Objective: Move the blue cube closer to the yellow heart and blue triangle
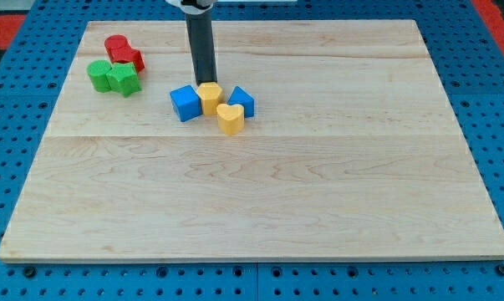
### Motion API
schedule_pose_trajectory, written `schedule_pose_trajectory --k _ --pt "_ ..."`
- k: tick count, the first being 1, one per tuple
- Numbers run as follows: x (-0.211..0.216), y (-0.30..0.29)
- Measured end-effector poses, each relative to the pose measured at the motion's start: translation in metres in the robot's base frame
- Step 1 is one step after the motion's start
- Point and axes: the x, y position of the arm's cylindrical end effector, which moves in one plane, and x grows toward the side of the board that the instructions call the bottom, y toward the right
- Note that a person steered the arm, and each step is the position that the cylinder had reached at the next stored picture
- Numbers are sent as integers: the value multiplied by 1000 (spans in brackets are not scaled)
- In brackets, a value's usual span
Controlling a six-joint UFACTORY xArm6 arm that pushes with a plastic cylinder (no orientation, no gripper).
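Observation:
The blue cube (pixel 185 103) sits on the wooden board, left of centre in the upper half. A yellow block (pixel 210 97) touches its right side. The blue triangle (pixel 241 101) lies to the right of that yellow block. The yellow heart (pixel 230 119) lies just below, between them, touching the blue triangle. My tip (pixel 205 82) comes down from the view's top and stands right behind the yellow block, just up and right of the blue cube.
Two red blocks (pixel 123 52) and two green blocks (pixel 114 77) are clustered at the board's upper left. The wooden board (pixel 260 192) lies on a blue perforated table, with red surfaces at the top corners.

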Motion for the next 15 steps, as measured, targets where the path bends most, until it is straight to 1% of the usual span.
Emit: schedule_pose_trajectory --k 1,3,4,5,10,13,15 --pt "12 3" --pt "-7 -51" --pt "12 -52" --pt "36 -47" --pt "82 -43" --pt "96 -38" --pt "95 -2"
